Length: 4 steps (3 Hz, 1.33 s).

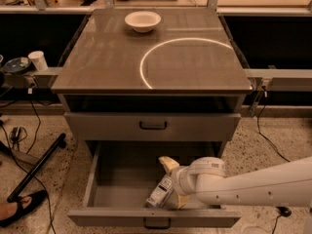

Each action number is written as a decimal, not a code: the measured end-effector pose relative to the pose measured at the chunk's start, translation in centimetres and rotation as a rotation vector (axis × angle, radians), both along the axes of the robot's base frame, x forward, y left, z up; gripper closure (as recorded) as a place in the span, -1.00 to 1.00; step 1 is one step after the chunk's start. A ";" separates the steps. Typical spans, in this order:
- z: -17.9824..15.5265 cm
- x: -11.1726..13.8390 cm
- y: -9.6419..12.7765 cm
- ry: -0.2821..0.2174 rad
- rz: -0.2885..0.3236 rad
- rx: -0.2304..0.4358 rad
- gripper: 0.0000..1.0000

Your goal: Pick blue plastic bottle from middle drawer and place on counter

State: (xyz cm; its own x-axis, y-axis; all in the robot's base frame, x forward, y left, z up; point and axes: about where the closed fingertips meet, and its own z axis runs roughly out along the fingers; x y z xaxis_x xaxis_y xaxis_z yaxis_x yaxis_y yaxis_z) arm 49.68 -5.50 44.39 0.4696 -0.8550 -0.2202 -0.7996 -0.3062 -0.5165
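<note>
The middle drawer (pixel 122 179) is pulled out, below a shut upper drawer (pixel 152 126). The blue plastic bottle (pixel 159 193) lies on its side on the drawer floor, right of centre and near the front wall. My gripper (pixel 174 183) reaches in from the right on a white arm. Its yellowish fingers (pixel 168 163) stand apart, one behind the bottle and one in front of it, at the bottle's right end. The counter (pixel 112 57) with its pale arc is above.
A white bowl (pixel 142 21) sits at the back of the counter. A white cup (pixel 37 60) stands on a ledge at the left. A black pole (pixel 34 167), cables and a shoe (pixel 19 206) lie on the floor to the left.
</note>
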 end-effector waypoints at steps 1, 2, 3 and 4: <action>0.1 0.0 0.0 0.000 0.000 0.000 -1.00; -0.9 1.0 0.9 0.009 0.020 0.004 -1.00; -2.8 3.4 2.6 0.018 0.068 0.004 -1.00; -2.9 3.2 2.6 0.022 0.068 -0.004 -1.00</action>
